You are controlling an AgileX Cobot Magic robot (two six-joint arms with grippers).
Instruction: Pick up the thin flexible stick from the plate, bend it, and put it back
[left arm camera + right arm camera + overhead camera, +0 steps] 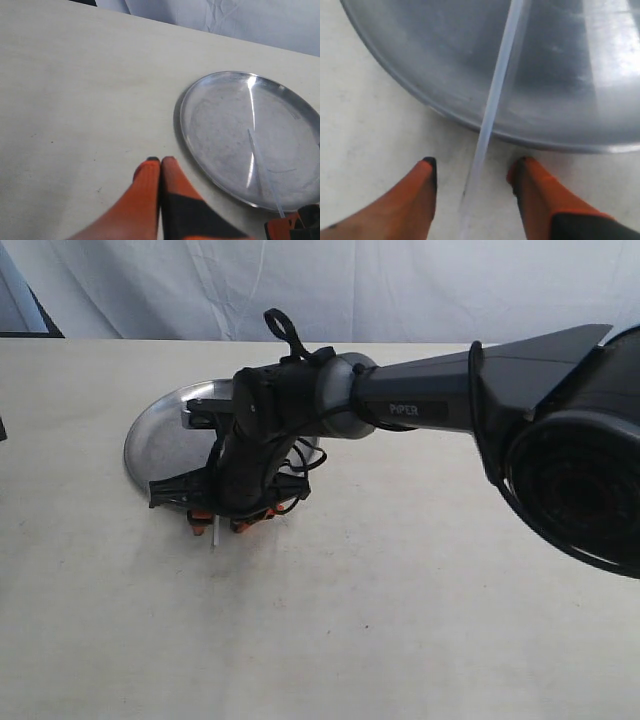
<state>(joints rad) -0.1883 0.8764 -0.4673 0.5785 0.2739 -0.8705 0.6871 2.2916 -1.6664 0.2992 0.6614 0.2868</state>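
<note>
The plate [158, 432] is a round silver dish on the left part of the table, also seen in the left wrist view [220, 117] and the right wrist view [560, 75]. The thin flexible stick [495, 95] is a whitish translucent rod that lies across the plate, and one end crosses the rim onto the table [213, 536]. My right gripper [474, 162] is open and low at the plate's near rim, one orange finger on each side of that end, not closed on it. My left gripper [161, 160] is shut and empty above the table beside the plate.
The right arm [420, 405] reaches across the middle of the table and hides much of the plate. White cloth [330, 285] hangs behind the beige table [350, 620]. The table's far edge runs just behind the plate.
</note>
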